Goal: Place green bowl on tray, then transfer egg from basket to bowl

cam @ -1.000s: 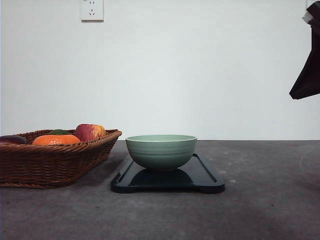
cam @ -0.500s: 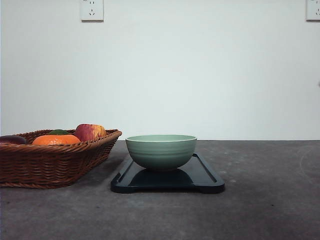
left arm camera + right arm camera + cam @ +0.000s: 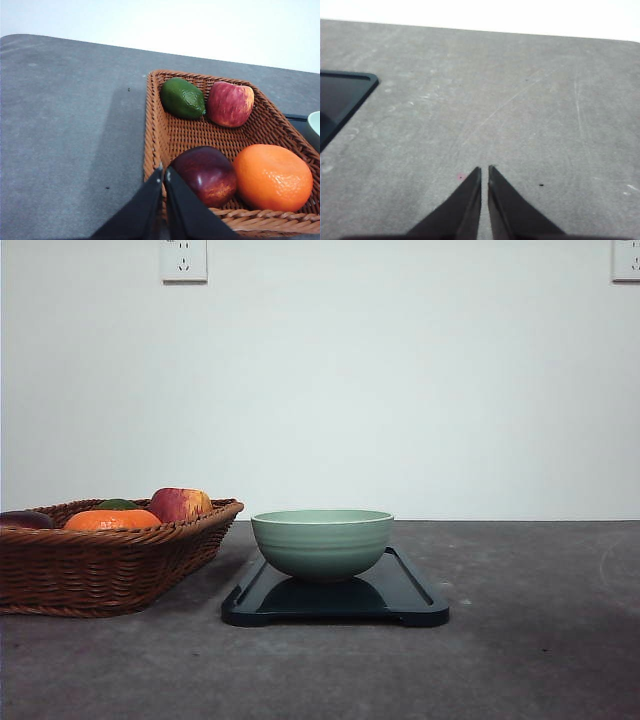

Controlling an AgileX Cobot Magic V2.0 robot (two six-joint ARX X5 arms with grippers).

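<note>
Green bowl (image 3: 322, 542) sits upright on the tray (image 3: 410, 598), roughly centred, rim level. From the front its inside is not visible, so contents cannot be confirmed. First step of the task looks complete; egg transfer not yet done.

Tray lies flat on the desk (image 3: 540, 640), just beside the basket (image 3: 100, 565), which stands to the robot's left of it. A corner of the tray (image 3: 340, 97) shows in the right wrist view.

Basket contents, left wrist view: green lime-like fruit (image 3: 182, 98) and red apple (image 3: 230, 103) at the far end, dark purple-red fruit (image 3: 207, 175) and orange (image 3: 272, 177) at the near end. No egg can be made out among them; it may be hidden behind the fruit or outside the frame.

Left hand (image 3: 164, 175): fingers pressed nearly together, nothing between them, tips over the near rim of the basket (image 3: 155, 140), just beside the dark fruit. Right hand (image 3: 484, 172): fingers likewise nearly together, holding nothing, over bare desk, apart from the tray.

Risks, judged:
- Egg not located, so a grasp could land on the wrong item.
- Left fingers must spread before any pick; descending as they are would strike the rim or the dark fruit.
- Round fruit packed close may roll if nudged.
- An egg released from height could crack or bounce in the glazed bowl.
</note>
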